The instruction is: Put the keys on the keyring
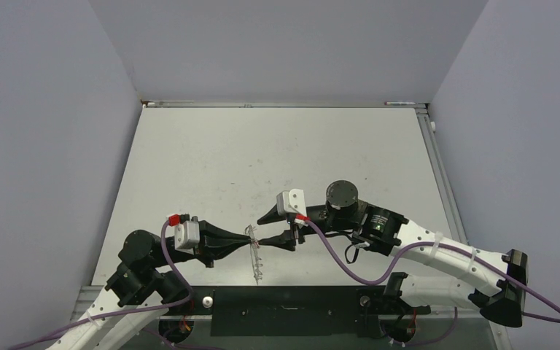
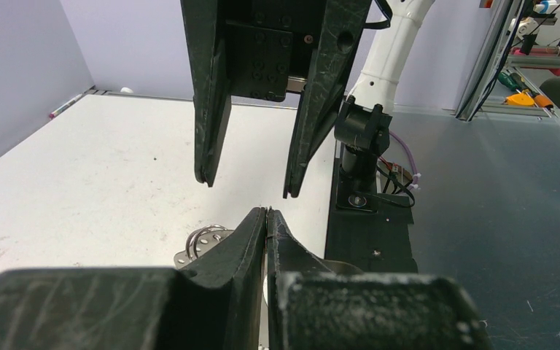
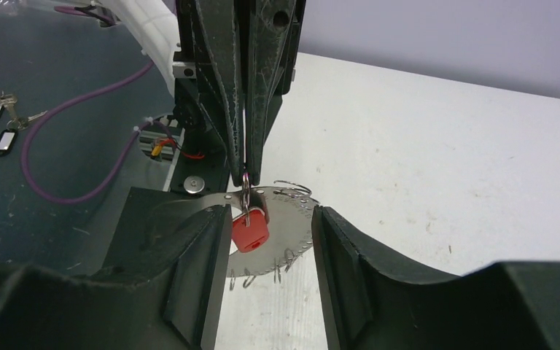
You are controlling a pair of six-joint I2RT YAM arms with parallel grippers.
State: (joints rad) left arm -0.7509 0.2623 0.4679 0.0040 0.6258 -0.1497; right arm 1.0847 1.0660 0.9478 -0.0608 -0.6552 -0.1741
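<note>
1. The key (image 3: 250,233), with its small red head, hangs at the right face of the keyring (image 3: 289,211), just below the ring's upper rim.
2. The keyring stands nearly on edge above the near part of the white table (image 3: 423,146). Small wire loops stick out around its rim.
3. The left gripper (image 3: 246,169) has its jaws pressed together on a thin silvery loop at the top of the keyring, directly above the red head.
4. The right gripper (image 3: 271,219) faces the left one tip to tip. Its jaws stand apart and hold nothing.
5. In the right wrist view, the red head sits between the right fingers, just beside the left-hand one. Whether it touches that finger cannot be told.
6. A purple cable (image 3: 80,131) curves over the dark base plate off the table's near edge.
</note>
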